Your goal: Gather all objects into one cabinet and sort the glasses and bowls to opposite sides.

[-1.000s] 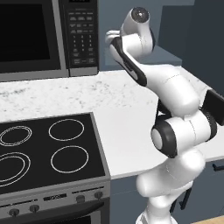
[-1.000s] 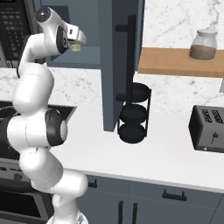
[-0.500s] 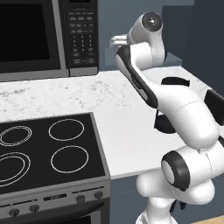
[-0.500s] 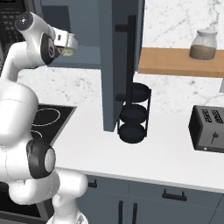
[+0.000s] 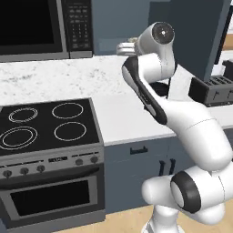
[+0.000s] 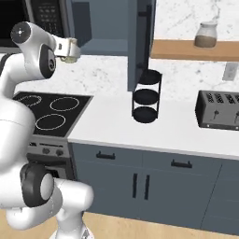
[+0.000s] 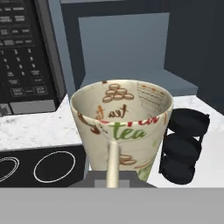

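the gripper [image 7: 113,183] was clamped on the handle of the pale beige mug; the cup was carried upright and mouth up, high above the counter [image 6: 116,122], between the microwave [image 5: 41,25] and the open cabinet [image 7: 122,48]. in the right base view the mug [image 6: 69,50] hung at the end of the raised arm, left of the cabinet door [image 6: 140,46] with its long black handle. the cabinet's interior shelf [image 7: 131,78] lay directly ahead of the hand, bare where it showed. to complete the placing well, the cup would best be kept level and carried to the cabinet chosen for the objects, clearing the door edge, then lowered until its base met the shelf before the grip was released (a handle grip lets a cup swing, so slow travel seems wise). it should be set well toward one side, leaving the opposite side for the bowls. the black three-tier stand [image 6: 146,97] on the counter stood below the path.
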